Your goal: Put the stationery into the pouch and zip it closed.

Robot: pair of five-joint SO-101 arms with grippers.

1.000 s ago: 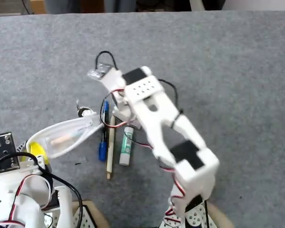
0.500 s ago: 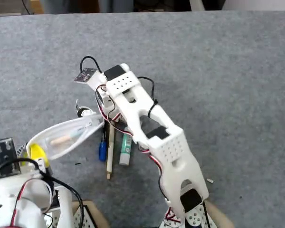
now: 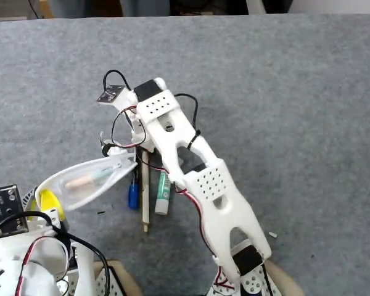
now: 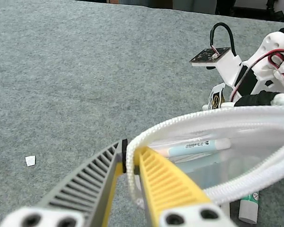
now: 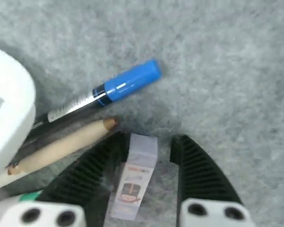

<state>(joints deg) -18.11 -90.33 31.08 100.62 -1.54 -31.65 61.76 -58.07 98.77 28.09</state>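
Pouch [image 3: 86, 179], clear-walled and white-edged, lies with mouth gaping open.

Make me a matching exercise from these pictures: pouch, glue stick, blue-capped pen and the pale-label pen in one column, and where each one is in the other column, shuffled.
Things:
1 pouch
2 glue stick
3 blue-capped pen
4 pale-label pen

Places:
A inside the pouch
B loose on the table, with the pencil between it and the glue stick
C rim clamped by the left gripper
D between the open fingers of the right gripper

Pairs: 1-C, 2-D, 3-B, 4-A
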